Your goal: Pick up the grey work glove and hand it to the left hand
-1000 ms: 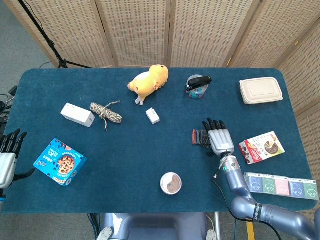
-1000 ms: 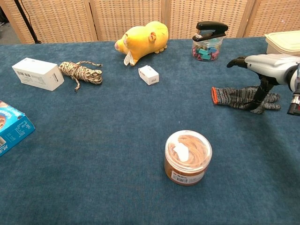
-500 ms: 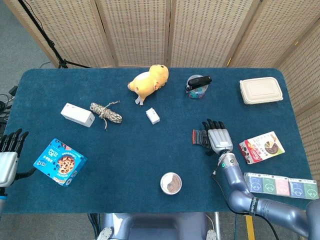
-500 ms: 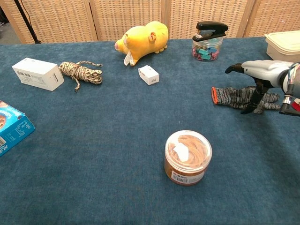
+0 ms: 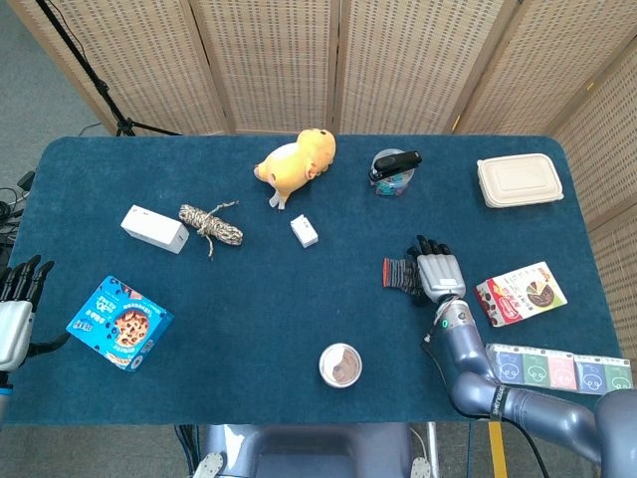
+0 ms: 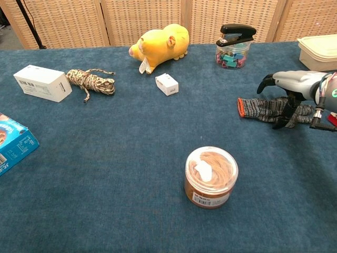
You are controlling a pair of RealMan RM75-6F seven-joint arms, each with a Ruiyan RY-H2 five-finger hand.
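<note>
Nearest you, the round jar of rubber bands (image 6: 211,176) is sitting on the blue table (image 6: 116,174), with the cookie box (image 5: 119,322) off at the left edge, where your left hand (image 5: 14,311) is held level above the table, fingers straight and apart, holding nothing. Further in on the right, your right hand (image 6: 295,89) is resting over the grey work glove (image 6: 260,108), which is lying flat on the cloth with its orange cuff pointing left; a fingertip is pressing down on the glove, but you are not gripping it. Beyond that, the small white box (image 6: 167,84), the rope bundle (image 6: 90,80), the yellow plush pig (image 6: 159,45) and the stapler on the clip jar (image 6: 232,46) are sitting toward the far edge.
</note>
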